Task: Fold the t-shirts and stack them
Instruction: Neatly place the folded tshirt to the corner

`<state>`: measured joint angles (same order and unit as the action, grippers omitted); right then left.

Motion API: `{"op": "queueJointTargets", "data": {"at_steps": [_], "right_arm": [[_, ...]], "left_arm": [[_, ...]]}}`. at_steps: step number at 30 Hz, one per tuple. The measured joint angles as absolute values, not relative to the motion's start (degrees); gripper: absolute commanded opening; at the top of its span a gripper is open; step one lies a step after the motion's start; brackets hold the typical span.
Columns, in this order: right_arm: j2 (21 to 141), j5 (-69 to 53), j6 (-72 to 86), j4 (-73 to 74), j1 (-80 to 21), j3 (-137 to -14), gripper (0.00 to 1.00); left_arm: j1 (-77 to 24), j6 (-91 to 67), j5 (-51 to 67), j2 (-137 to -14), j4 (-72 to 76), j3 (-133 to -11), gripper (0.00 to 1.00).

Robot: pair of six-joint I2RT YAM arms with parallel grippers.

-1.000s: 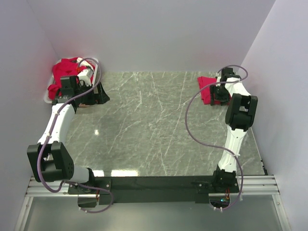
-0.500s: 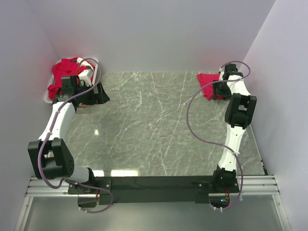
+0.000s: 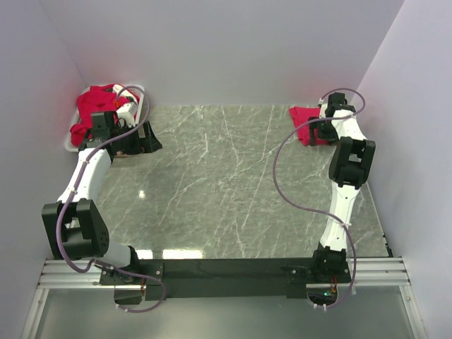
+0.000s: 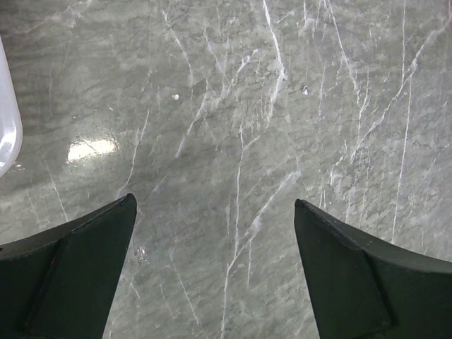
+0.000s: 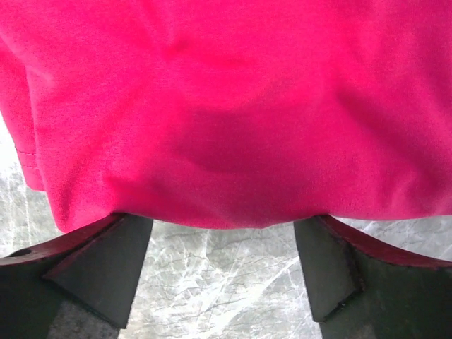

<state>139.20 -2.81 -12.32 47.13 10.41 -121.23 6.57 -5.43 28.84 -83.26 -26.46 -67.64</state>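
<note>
A folded crimson t-shirt (image 3: 302, 120) lies at the table's far right. It fills the top of the right wrist view (image 5: 226, 106). My right gripper (image 3: 316, 131) is open at the shirt's near edge, and its fingers (image 5: 99, 265) straddle the hem with bare table between them (image 5: 222, 220). More crumpled red t-shirts (image 3: 93, 104) lie in the white bin (image 3: 70, 139) at the far left. My left gripper (image 3: 146, 139) is open and empty over bare marble to the right of the bin, with its jaws wide apart (image 4: 214, 201).
The bin's white rim shows at the left edge of the left wrist view (image 4: 7, 134). Walls close the table at the back and both sides. The marble table (image 3: 219, 183) stretches between the two arms.
My right arm has reached farther back toward the wall, its gripper pushing the folded shirt back. The left arm has barely moved.
</note>
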Motion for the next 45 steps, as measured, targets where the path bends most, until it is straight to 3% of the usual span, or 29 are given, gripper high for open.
{"op": "queueJointTargets", "data": {"at_steps": [9, 11, 12, 25, 31, 38, 45], "right_arm": [[140.09, -0.99, -11.53, 46.74, 7.97, -123.00, 0.70], [140.75, -0.86, -10.74, 46.72, 7.57, -124.11, 0.74], [140.94, -0.84, -10.44, 46.70, 7.38, -124.53, 0.91], [139.09, -0.99, -10.44, 44.73, 7.51, -121.23, 0.92], [126.89, -6.59, -11.49, 46.92, 7.55, -110.91, 0.93], [102.94, -15.11, -11.53, 47.57, 7.40, -102.83, 0.95], [86.91, -21.32, -11.94, 48.66, 3.14, -85.82, 0.96]], "left_arm": [[6.57, -5.67, 29.32, -84.25, -26.70, -68.42, 0.99], [6.57, -5.65, 29.34, -84.25, -26.92, -68.42, 0.99], [6.57, -5.65, 29.39, -84.27, -26.92, -68.45, 1.00], [6.57, -5.13, 31.88, -84.03, -27.75, -68.71, 0.99], [6.57, -5.10, 30.15, -84.27, -31.20, -73.03, 0.99], [6.22, -2.61, 28.53, -87.31, -34.52, -80.49, 1.00], [-1.54, 0.91, 24.12, -88.16, -34.57, -78.06, 0.99]]}}
